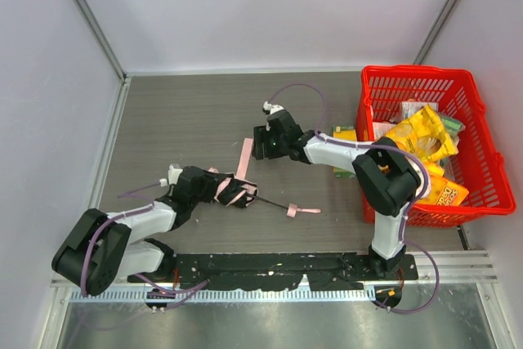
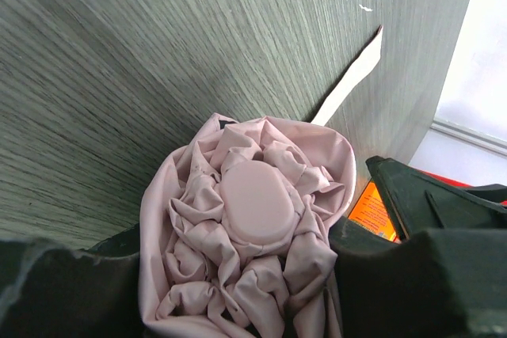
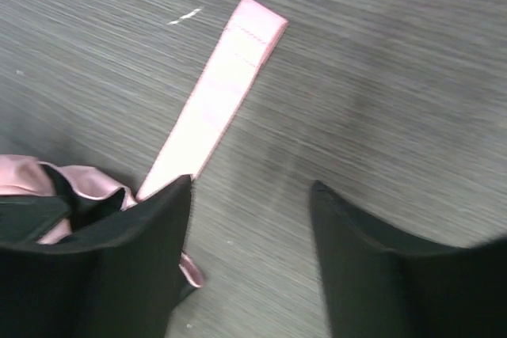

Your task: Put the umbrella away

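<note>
1. at mid-table, just ahead of the left arm: umbrella (image 1: 235, 191) lies on the grey wood-grain table (image 1: 188, 112), its canopy bunched into a crumpled pale pink wad.
2. left gripper (image 1: 217, 188) is clamped on that wad. in the left wrist view its dark fingers (image 2: 55, 290) sit on either side and fabric fills the whole gap between them. a smooth oval pink cap (image 2: 255, 199) faces the camera among the folds.
3. strap (image 1: 244, 158): a flat pink band lying on the table, running from the wad toward the far side. the free end is squared off and stitched.
4. right gripper (image 1: 260, 143) sits just beside the strap, near its far end. its jaws are spread wide with nothing held. in the right wrist view bare table shows in the gap, and the strap disappears behind one of the two fingers (image 3: 150, 259). cannot tell whether that finger touches the strap.
5. a thin dark rod (image 1: 274, 202) sticks out of the wad toward the right arm's side. it ends at a small pink tab (image 1: 302, 212) lying on the table.
6. red basket (image 1: 490, 161) stands at the table's right edge, well apart from the umbrella. yellow and orange packs (image 1: 421, 136) lie inside it.
</note>
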Tool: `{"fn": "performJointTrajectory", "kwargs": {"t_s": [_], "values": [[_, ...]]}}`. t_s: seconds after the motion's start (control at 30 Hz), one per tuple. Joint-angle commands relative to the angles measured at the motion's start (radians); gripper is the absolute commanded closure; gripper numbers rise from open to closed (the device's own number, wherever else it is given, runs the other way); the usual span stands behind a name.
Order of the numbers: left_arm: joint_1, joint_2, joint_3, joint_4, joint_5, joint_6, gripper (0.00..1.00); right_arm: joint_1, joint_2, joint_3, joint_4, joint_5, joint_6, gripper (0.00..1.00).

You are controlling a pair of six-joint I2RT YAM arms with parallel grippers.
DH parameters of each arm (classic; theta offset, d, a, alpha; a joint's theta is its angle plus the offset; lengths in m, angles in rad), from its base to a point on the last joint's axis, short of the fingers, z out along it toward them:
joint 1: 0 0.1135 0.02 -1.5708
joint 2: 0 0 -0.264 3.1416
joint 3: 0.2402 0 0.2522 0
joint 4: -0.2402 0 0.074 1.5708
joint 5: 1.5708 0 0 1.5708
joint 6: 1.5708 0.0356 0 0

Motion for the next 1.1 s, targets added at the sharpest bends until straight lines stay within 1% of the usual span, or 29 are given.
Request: {"fn": "performJointTrajectory", "kwargs": {"t_s": [0.0, 0.03, 0.07, 0.1, 0.13, 0.17, 0.2, 0.4, 0.5, 0.57, 0.63, 0.7, 0.83, 0.97, 1.07], "values": [[0.002, 0.023, -0.064, -0.182, -0.050, 0.070, 1.00, 0.001, 0.030, -0.003, 0.218, -0.136, 0.101, 0.52], [0.002, 0.024, -0.064, -0.179, -0.050, 0.071, 1.00, 0.001, 0.065, 0.011, 0.253, -0.165, 0.102, 0.56], [0.002, 0.024, -0.063, -0.181, -0.050, 0.071, 1.00, 0.000, 0.081, 0.029, 0.266, -0.170, 0.096, 0.69], [0.002, 0.026, -0.061, -0.184, -0.050, 0.071, 1.00, 0.001, 0.111, 0.045, 0.278, -0.172, 0.095, 0.74], [0.002, 0.027, -0.060, -0.184, -0.048, 0.070, 1.00, 0.001, 0.138, 0.054, 0.283, -0.178, 0.095, 0.83], [0.002, 0.026, -0.060, -0.184, -0.045, 0.070, 1.00, 0.001, 0.147, 0.068, 0.278, -0.178, 0.080, 0.95], [0.002, 0.026, -0.061, -0.184, -0.045, 0.067, 1.00, 0.003, 0.156, 0.069, 0.287, -0.176, 0.078, 0.98], [0.002, 0.037, -0.055, -0.187, -0.039, 0.062, 1.00, 0.003, 0.201, 0.071, 0.321, -0.186, 0.090, 0.99], [0.002, 0.052, -0.034, -0.224, -0.022, 0.056, 1.00, 0.003, 0.239, 0.120, 0.257, -0.152, 0.079, 0.99], [0.002, 0.058, -0.020, -0.250, -0.008, 0.050, 1.00, 0.001, 0.274, 0.146, 0.197, -0.091, 0.078, 0.99], [0.000, 0.058, -0.020, -0.256, -0.001, 0.044, 1.00, 0.003, 0.276, 0.155, 0.145, -0.051, 0.067, 0.99], [0.002, 0.054, -0.026, -0.261, -0.005, 0.034, 1.00, 0.003, 0.258, 0.137, 0.155, -0.047, 0.047, 0.99], [0.002, 0.057, -0.020, -0.273, -0.011, 0.030, 1.00, 0.004, 0.225, 0.171, 0.133, -0.078, 0.021, 0.99], [0.002, 0.061, -0.012, -0.274, -0.013, 0.024, 1.00, 0.006, 0.190, 0.201, 0.117, -0.124, -0.003, 0.93], [0.002, 0.066, 0.002, -0.323, -0.013, 0.022, 1.00, 0.007, 0.172, 0.206, 0.123, -0.173, 0.019, 0.88]]}}
